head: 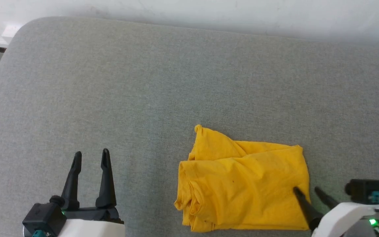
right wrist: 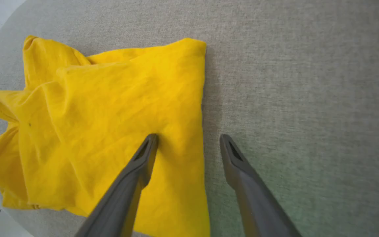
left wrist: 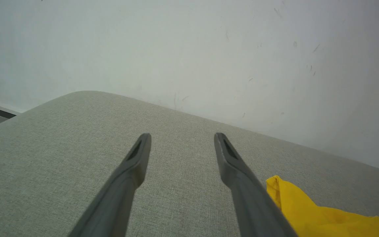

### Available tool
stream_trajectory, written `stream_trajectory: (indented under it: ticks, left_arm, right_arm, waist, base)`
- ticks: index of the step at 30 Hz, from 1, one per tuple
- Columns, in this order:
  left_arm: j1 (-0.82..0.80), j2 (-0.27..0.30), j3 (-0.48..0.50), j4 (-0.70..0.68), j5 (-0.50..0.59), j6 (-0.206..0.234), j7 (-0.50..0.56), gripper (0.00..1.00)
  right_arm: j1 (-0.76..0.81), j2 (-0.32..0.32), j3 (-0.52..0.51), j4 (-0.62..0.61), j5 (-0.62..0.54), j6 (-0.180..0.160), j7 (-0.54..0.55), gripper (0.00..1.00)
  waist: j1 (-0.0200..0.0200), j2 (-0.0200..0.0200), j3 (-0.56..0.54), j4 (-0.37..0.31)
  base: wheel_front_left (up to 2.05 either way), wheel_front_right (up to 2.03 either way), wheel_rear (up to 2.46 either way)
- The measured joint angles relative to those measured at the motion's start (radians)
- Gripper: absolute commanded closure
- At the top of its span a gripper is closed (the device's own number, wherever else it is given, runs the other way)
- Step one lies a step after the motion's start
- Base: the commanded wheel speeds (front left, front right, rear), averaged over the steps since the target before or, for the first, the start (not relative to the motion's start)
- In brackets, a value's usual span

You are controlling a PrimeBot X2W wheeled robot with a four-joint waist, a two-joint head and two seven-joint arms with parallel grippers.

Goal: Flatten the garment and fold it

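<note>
Straddling the right edge of the garment [right wrist: 110,98], my right gripper [right wrist: 189,137] is spread wide. One half of it is over the yellow cloth and the other half is over the grey pad [head: 110,82] just beside that edge. I cannot tell if it presses the cloth or only hangs above it. My left gripper [head: 91,152] is wide too, holding nothing, well apart from the garment on its left side. The garment is a bunched, doubled-up heap with thick rolls along its left side. I think pinching here could go wrong: I might grab many layers at once, and a pull would drag the whole heap and not open it. Its near side looks close to the pad's rim, so a tug toward me could slide it off
</note>
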Motion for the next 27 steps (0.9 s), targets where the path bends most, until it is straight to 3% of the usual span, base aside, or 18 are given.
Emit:
stream_trajectory:
  ticks: [5,6,7,17,27]
  left_arm:
    - [0.000,0.005,-0.007,0.000,0.000,0.000,0.003,0.00]
    - [-0.001,0.006,-0.009,0.000,0.000,0.000,0.007,0.00]
    - [-0.001,0.007,-0.011,0.000,0.000,0.000,0.011,0.00]
    - [-0.037,0.014,-0.038,-0.035,0.011,-0.001,0.022,0.00]
    - [-0.128,0.044,-0.049,-0.075,0.044,-0.001,0.046,0.00]
  right_arm:
    - [-0.045,0.001,0.030,0.094,-0.007,0.000,0.011,0.00]
    - [-0.056,0.000,0.036,0.105,-0.009,0.000,0.012,0.57]
    - [-0.067,0.001,0.036,0.113,-0.009,0.000,0.010,1.00]
    - [-0.153,-0.020,0.071,0.101,-0.010,0.000,0.012,1.00]
    - [-0.350,-0.169,0.039,0.059,-0.027,0.000,0.078,1.00]
  waist:
    - [0.0000,0.0000,0.000,0.014]
    - [0.0000,0.0000,0.001,0.018]
    - [-0.0001,0.0000,0.001,0.021]
    - [0.0001,0.0000,0.020,0.031]
    - [0.0001,0.0000,0.084,-0.024]
  base:
    - [0.00,0.00,0.00]
    - [0.00,0.00,0.00]
    - [0.00,0.00,0.00]
    - [0.00,0.00,0.00]
    - [0.00,0.00,0.00]
